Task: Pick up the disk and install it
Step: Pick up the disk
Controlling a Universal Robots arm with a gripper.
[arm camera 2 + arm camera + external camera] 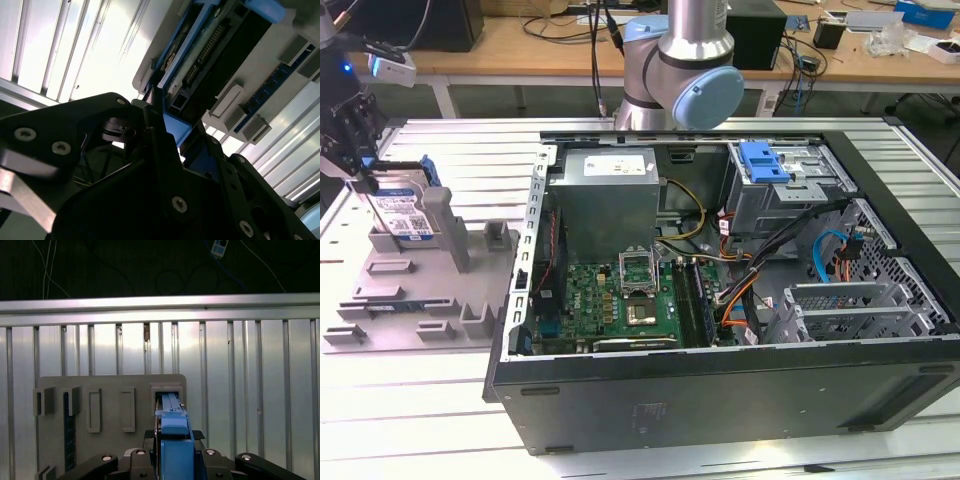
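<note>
1. The claw [174,436] is seen clamped onto the disk [171,412] in the first wrist view, with the blue carrier edge pinched from both sides.
2. The disk is stood upright on its edge. Its top end is gripped and its lower end is sat in a slot of the grey holder plate [110,385].
3. In the exterior view, the blue-and-white label can be made out just below the claw.
4. The holder is laid on the slatted metal desk [410,420], over at the exterior view's left.
5. Further toward the exterior view's right, the open computer case [720,400] is parked well apart from the disk, and a blue bracket [765,160] is perched on its drive cage [790,195].
</note>
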